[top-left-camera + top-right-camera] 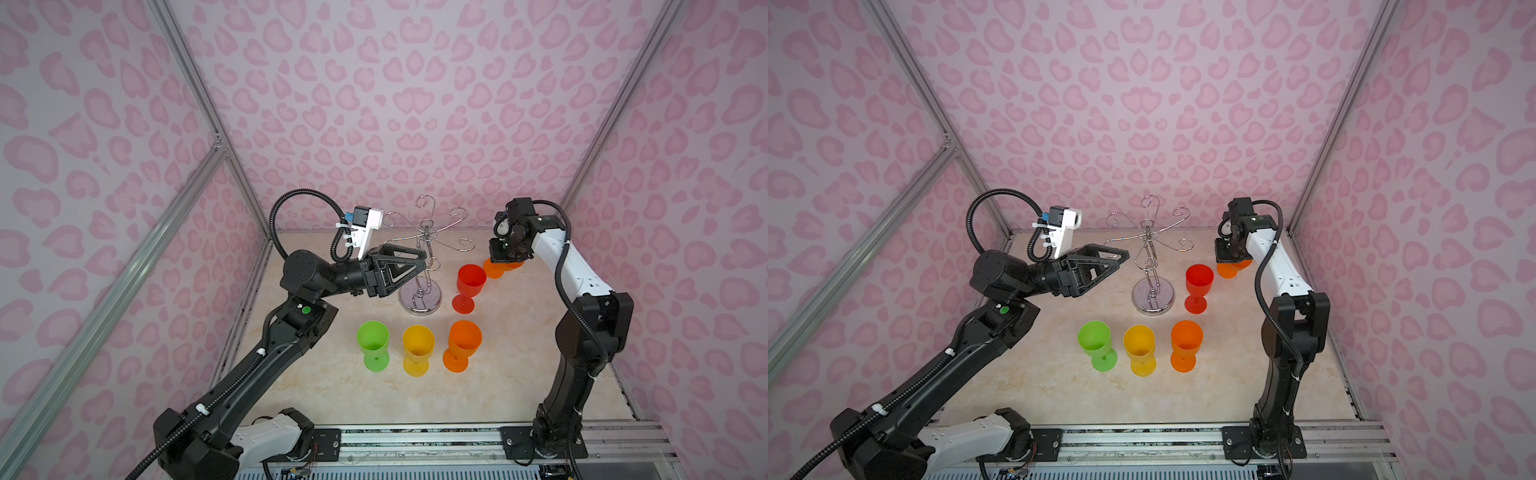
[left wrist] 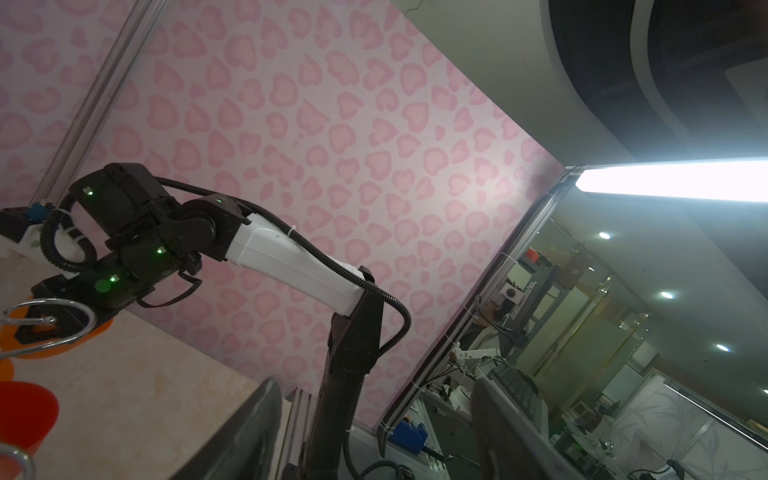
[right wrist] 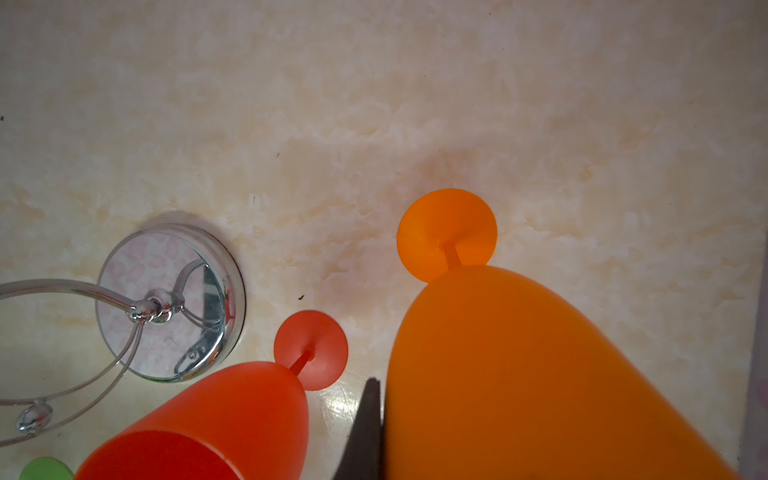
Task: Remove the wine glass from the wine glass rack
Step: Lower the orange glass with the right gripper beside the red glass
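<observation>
The wine glass rack (image 1: 427,237) is bare. The right claw (image 1: 504,257), closed narrow, seems to pinch the orange wine glass (image 3: 540,374) by its rim so it hangs upright just above the desk (image 1: 332,395). The left claw (image 1: 1121,259) hovers wide and empty beside the rack.

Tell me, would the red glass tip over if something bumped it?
Probably: the red glass has a wide bowl on a thin stem and small foot, so it looks tippy. It seems plastic, so likely light, not brittle.
</observation>
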You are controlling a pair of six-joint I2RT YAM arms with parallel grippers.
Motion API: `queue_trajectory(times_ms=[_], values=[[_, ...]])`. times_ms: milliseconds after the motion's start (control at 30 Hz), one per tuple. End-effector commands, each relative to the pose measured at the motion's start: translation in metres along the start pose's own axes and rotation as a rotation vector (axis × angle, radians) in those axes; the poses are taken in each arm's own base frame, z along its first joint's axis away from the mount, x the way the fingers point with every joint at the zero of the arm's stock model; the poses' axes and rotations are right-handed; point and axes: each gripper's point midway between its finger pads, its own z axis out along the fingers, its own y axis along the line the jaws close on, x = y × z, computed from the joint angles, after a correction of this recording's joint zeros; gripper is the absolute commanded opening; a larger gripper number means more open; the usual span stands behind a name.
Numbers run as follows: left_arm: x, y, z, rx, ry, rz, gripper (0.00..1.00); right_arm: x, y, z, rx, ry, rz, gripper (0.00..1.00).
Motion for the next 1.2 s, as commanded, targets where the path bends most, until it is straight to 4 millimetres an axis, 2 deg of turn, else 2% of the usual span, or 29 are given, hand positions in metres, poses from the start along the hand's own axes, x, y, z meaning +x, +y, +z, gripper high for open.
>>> queue_trajectory(times_ms=[0,433,733,833,1167], values=[[0.0,-0.003,-0.003,-0.006,-0.003,0.037,0.74,0.012,0.001,0.008,0.019,0.068,-0.028,0.0],[0.004,0.0,-0.005,-0.022,0.005,0.038,0.74,0.011,0.009,0.025,0.002,0.106,-0.034,0.0],[0.005,0.0,-0.006,-0.025,0.004,0.042,0.74,0.01,0.011,0.031,0.014,0.119,-0.045,0.06],[0.006,0.0,-0.006,-0.027,0.007,0.043,0.74,0.009,0.012,0.03,0.011,0.114,-0.044,0.13],[0.009,0.003,-0.007,-0.034,0.012,0.038,0.74,0.0,0.014,0.021,0.007,0.077,-0.039,0.21]])
